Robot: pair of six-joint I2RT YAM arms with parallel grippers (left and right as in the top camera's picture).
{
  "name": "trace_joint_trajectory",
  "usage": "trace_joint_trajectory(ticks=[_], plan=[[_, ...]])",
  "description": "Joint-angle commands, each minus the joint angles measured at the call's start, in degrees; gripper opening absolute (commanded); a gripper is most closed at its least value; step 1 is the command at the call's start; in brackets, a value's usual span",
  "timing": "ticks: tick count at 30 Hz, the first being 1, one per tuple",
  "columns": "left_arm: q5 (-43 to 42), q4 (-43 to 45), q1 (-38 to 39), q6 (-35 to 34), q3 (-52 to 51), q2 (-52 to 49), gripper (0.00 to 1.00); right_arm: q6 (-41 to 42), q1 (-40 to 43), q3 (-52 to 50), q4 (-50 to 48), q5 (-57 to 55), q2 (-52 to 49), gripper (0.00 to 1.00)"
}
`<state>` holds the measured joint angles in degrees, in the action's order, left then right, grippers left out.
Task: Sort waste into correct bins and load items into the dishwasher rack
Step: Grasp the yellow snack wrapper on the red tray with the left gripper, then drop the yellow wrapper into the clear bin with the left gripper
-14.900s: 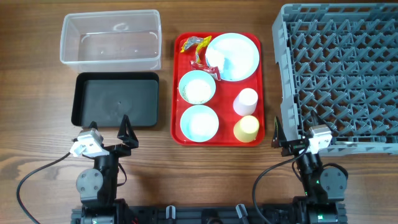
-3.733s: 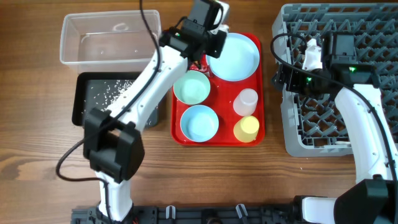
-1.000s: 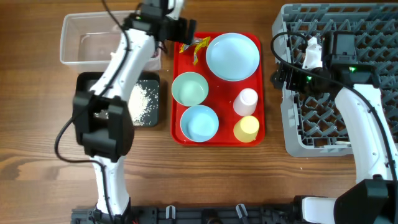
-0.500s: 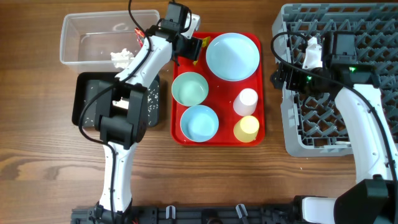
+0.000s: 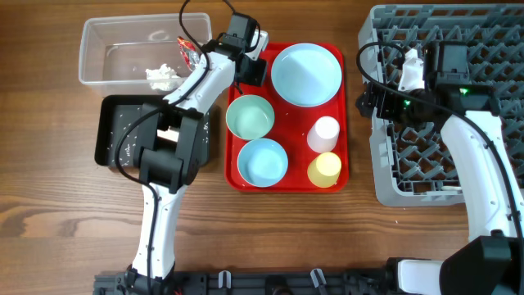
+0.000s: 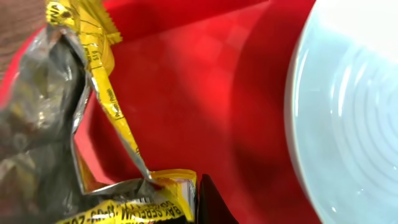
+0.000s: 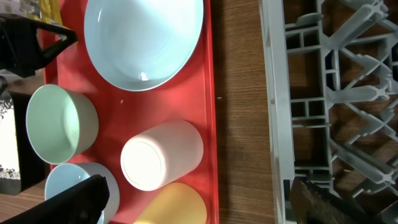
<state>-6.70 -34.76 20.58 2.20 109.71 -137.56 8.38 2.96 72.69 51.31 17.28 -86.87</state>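
Note:
My left gripper point(image 5: 250, 70) is down at the back left corner of the red tray point(image 5: 286, 182). In the left wrist view it point(image 6: 193, 208) is shut on a crinkled yellow snack wrapper point(image 6: 106, 93), next to the light-blue plate point(image 6: 354, 112). The clear tub point(image 5: 106, 78) holds a white tissue point(image 5: 162, 75) and a red wrapper point(image 5: 190, 51). Rice grains lie in the black tray point(image 5: 123, 135). My right gripper point(image 5: 364, 102) hangs open between the red tray and the grey rack point(image 5: 458, 123), holding nothing.
On the red tray stand the plate point(image 5: 306, 75), a pale-green bowl point(image 5: 250, 116), a light-blue bowl point(image 5: 262, 161), a pink cup point(image 5: 325, 133) and a yellow cup point(image 5: 324, 170). A strip of bare wood point(image 7: 239, 93) separates the tray from the rack point(image 7: 336, 93).
My left arm swung from the front of the black tray to the tray's back left corner and its gripper closed on the yellow wrapper. The right arm has moved a little forward.

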Motion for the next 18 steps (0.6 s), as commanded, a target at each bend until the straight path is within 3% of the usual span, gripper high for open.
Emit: trace_joint_trajectory(ticks=[1, 2, 4, 5, 7, 8, 9, 11, 14, 15, 18], plan=[[1.05, 0.04, 0.20, -1.60, -0.28, 6.78, 0.17, 0.63, 0.28, 0.70, -0.55, -1.03, 0.72, 0.96], [1.66, 0.28, 0.20, -1.60, -0.28, 8.44, 0.38, 0.63, 0.28, 0.70, -0.70, -1.01, 0.72, 0.96], [2.27, 0.72, 0.20, -1.60, -0.28, 10.29, 0.50, 0.66, 0.28, 0.70, -0.70, -1.01, 0.72, 0.96], [2.29, 0.74, 0.20, -1.57, -0.28, 10.38, 0.47, 0.66, 0.28, 0.70, -0.70, -1.01, 0.72, 0.96], [2.29, 0.22, 0.20, -1.57, -0.28, 10.38, 0.08, 0.66, 0.28, 0.70, -0.70, -1.01, 0.72, 0.96], [2.29, 0.26, 0.20, -1.60, -0.28, 10.38, 0.05, 0.66, 0.28, 0.70, -0.70, -1.01, 0.72, 0.96], [2.75, 1.01, 0.20, -1.60, -0.28, 10.38, 0.15, 0.68, 0.28, 0.70, -0.70, -1.01, 0.72, 0.96], [5.05, 2.08, 0.15, -1.57, -0.31, 10.36, 0.48, 0.66, 0.28, 0.70, -0.70, -1.01, 0.72, 0.96], [10.36, 3.78, 0.13, -1.36, -0.31, 9.05, 0.77, 0.66, 0.28, 0.70, -0.70, -1.01, 0.72, 0.96], [11.32, 4.44, 0.09, -1.14, -0.31, 7.82, 0.84, 0.66, 0.28, 0.70, -0.70, -1.01, 0.72, 0.96], [11.32, 5.70, -0.52, -0.96, -0.31, 4.94, 0.87, 0.61, 0.28, 0.70, -0.66, -1.03, 0.72, 0.96]])
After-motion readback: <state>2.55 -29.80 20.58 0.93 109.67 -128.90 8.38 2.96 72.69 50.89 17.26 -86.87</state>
